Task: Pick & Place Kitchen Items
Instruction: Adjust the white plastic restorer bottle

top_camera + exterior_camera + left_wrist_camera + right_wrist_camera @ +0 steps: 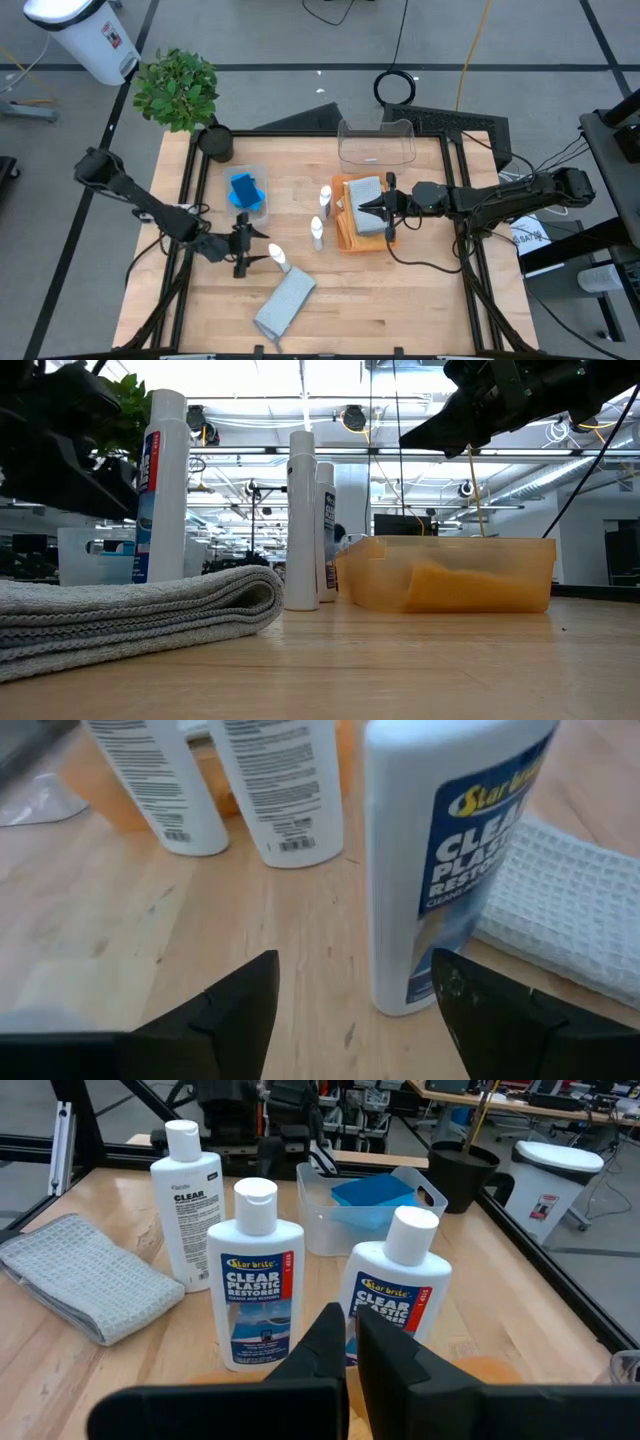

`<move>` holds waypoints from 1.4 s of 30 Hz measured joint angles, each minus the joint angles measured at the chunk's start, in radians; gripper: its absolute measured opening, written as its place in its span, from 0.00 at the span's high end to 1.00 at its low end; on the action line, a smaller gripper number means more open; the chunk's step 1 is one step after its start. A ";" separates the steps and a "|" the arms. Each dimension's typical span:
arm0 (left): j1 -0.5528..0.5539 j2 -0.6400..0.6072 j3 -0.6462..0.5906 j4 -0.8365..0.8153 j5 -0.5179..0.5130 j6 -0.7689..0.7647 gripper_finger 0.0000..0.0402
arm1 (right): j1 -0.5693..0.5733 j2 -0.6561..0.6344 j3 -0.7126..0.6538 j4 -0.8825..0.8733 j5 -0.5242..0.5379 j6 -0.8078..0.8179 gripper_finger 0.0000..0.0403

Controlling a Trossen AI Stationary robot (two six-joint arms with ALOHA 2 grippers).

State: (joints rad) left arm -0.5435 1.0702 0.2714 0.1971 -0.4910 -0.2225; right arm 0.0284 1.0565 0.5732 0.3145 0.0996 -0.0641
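Observation:
A white bottle with a blue label [450, 870] stands upright on the wooden table [400, 300], just beyond my left gripper [355, 995]. That gripper is open, its fingers apart on the near-left side of the bottle [278, 258] and touching nothing. Two more white bottles [325, 198] [317, 232] stand mid-table. A folded grey cloth [285, 303] lies flat near the front edge. My right gripper [385, 207] hangs shut and empty above the orange tray [345, 238], which holds another grey cloth [365, 190].
A clear bin [262, 172] with blue sponges [245, 190] sits at the left. Another clear bin [375, 140] stands at the far edge. A potted plant [178, 88] and a black pot [215, 140] occupy the far left corner. Bare wood lies at the front right.

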 joint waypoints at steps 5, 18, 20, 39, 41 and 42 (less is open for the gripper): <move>0.047 0.093 0.000 0.092 0.056 0.067 0.34 | 0.000 0.000 0.000 0.000 0.000 0.000 0.99; 0.160 0.203 0.000 0.350 0.359 0.222 0.34 | 0.000 0.000 0.000 -0.005 0.000 0.000 0.99; 0.164 0.202 0.000 0.356 0.375 0.221 0.34 | 0.000 0.000 0.000 -0.006 0.000 0.000 0.99; 0.164 0.221 0.000 0.382 0.391 0.269 0.38 | 0.000 0.000 0.000 -0.012 0.000 0.000 0.99; 0.164 0.220 0.001 0.383 0.403 0.297 0.42 | 0.000 0.000 0.000 -0.016 0.000 0.000 0.99; 0.164 0.220 0.001 0.381 0.405 0.307 0.45 | 0.000 0.000 0.000 -0.016 0.000 0.000 0.99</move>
State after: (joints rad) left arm -0.3798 1.2907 0.2722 0.5786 -0.0865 0.0849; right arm 0.0284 1.0565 0.5732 0.2988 0.0994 -0.0639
